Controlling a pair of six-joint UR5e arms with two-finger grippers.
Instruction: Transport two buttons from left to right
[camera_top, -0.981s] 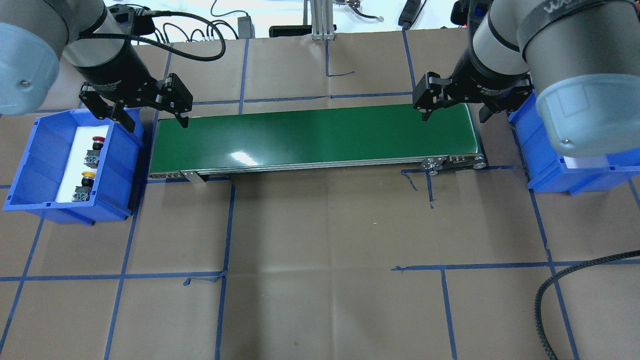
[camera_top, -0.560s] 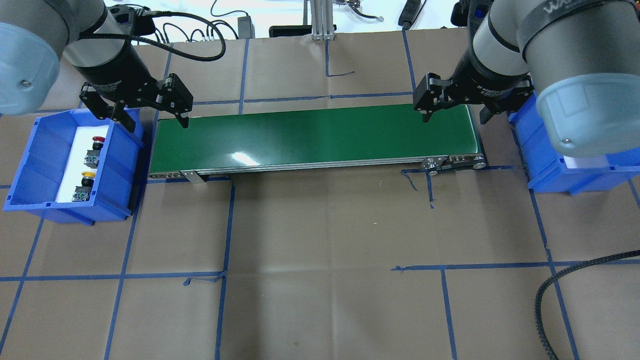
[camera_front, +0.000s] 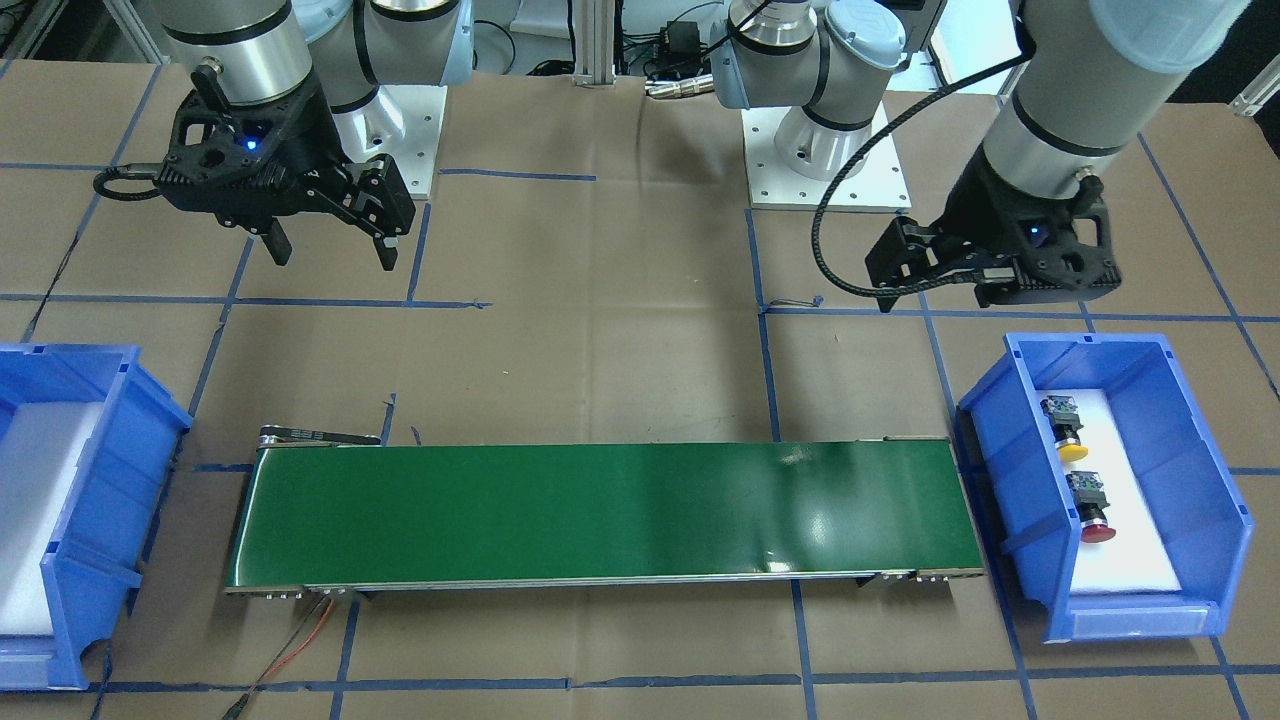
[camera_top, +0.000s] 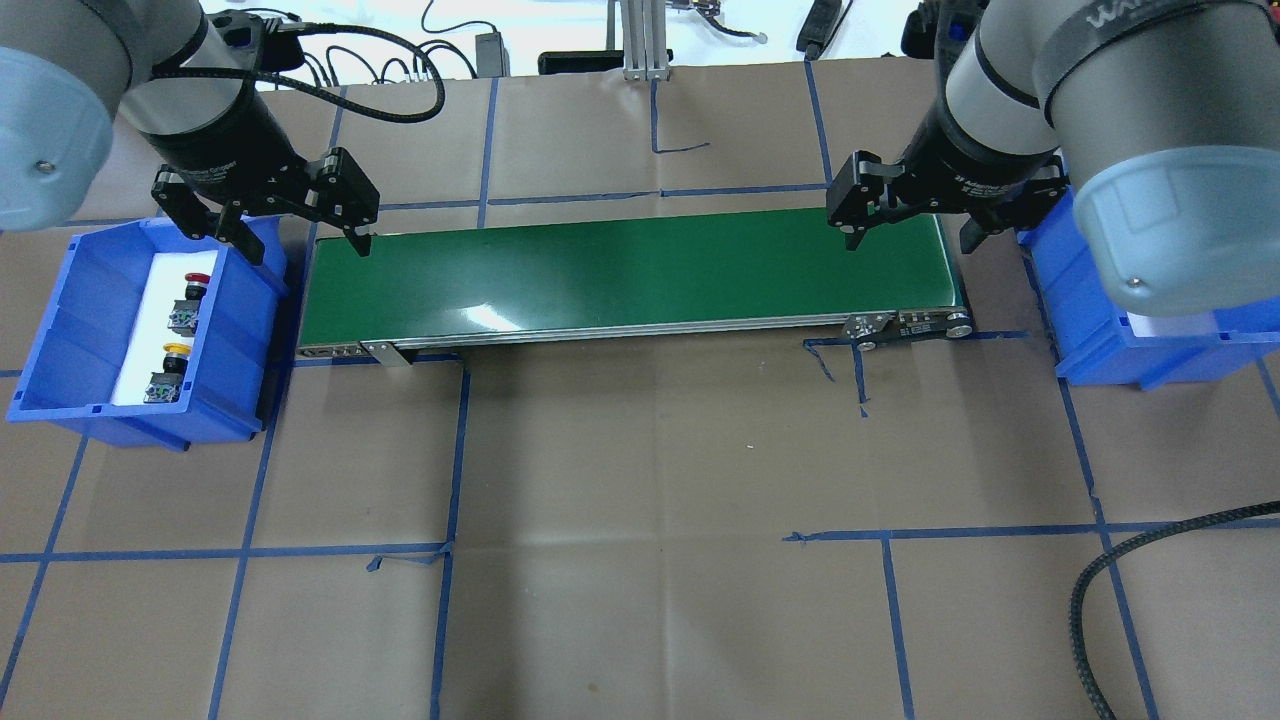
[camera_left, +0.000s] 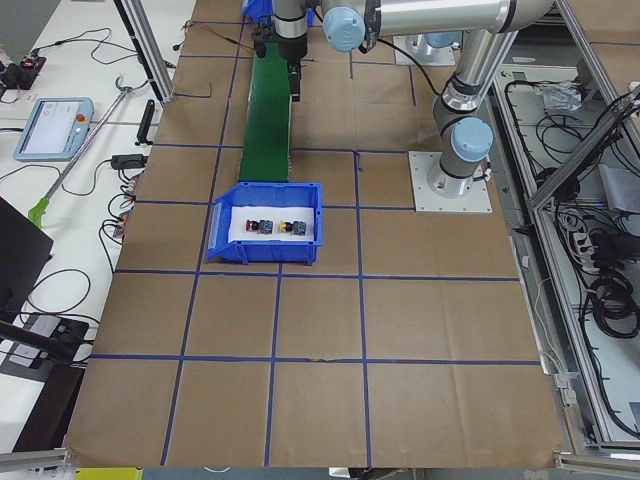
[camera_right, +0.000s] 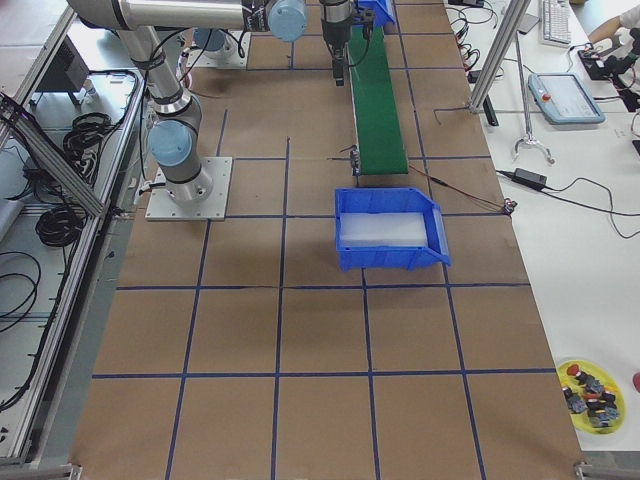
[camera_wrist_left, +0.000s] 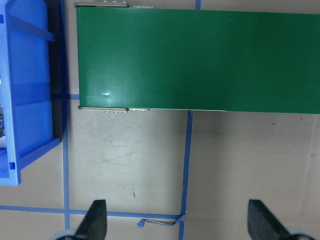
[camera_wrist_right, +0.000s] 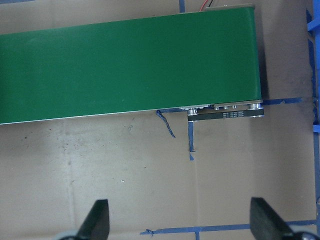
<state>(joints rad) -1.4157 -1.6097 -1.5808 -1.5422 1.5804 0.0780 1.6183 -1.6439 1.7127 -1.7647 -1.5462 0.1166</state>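
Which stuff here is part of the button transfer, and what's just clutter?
Job: red button, yellow button, left bin holding both, green conveyor, right bin, left gripper and right gripper, both open.
Lying about: black cable, teach pendant, yellow dish of parts.

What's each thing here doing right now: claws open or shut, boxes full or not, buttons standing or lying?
left gripper: open, holding nothing.
right gripper: open, holding nothing.
red button: lying on its side in the left bin.
yellow button: lying on its side beside it.
left bin: holds both buttons.
right bin: white pad only, no buttons.
conveyor belt: nothing on it.
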